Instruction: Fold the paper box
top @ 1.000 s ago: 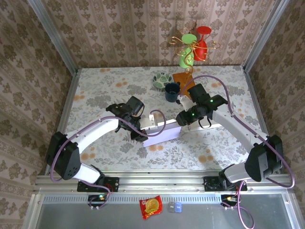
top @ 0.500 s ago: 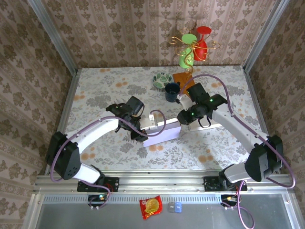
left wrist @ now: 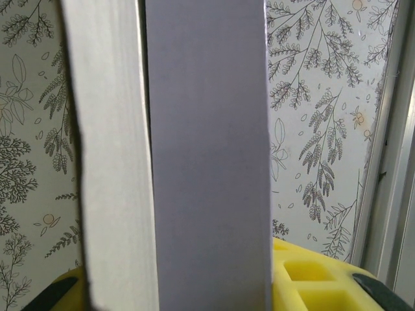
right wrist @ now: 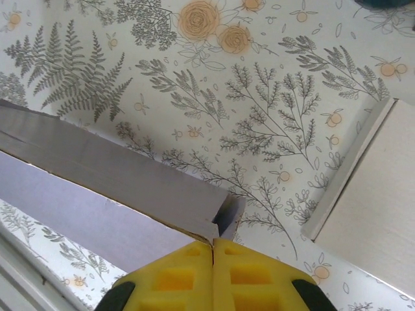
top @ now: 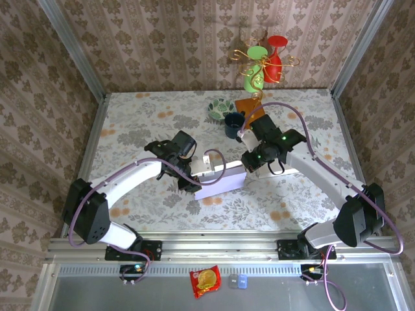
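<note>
**At mid-table: paper box pinched at both ends**

Top view. The paper box (top: pixel 220 182), lavender with a white flap, sits partly folded near the middle of the floral table (top: pixel 142 123). The left gripper (top: pixel 189 176) is at its 9 o'clock end and the right gripper (top: pixel 248 163) at its 3 o'clock end.

Left wrist view. The box (left wrist: pixel 207 149) stands upright through the frame, with a white panel just beside the lavender one at 9 o'clock. The left gripper (left wrist: pixel 175 291) has yellow pads (left wrist: pixel 311 278) bracketing both panels at 6 o'clock. The right-hand pad touches the lavender edge. Fingers clamped on the box.

Right wrist view. The right gripper (right wrist: pixel 213 259) has its yellow pads (right wrist: pixel 253 278) pressed together. The box (right wrist: pixel 110 194) has its folded corner nipped in the seam between them. The box runs off toward 9 o'clock.

From the box, top view:
- A dark blue cup (top: pixel 233 124) at 12 o'clock, near the right arm.
- Beyond it, a patterned bowl (top: pixel 221 108) just beside an orange card (top: pixel 249 107).
- A wire stand (top: pixel 262 61) against the far wall, carrying green and red cups.
- A red snack packet (top: pixel 205 280) at 6 o'clock, on the near ledge.
</note>
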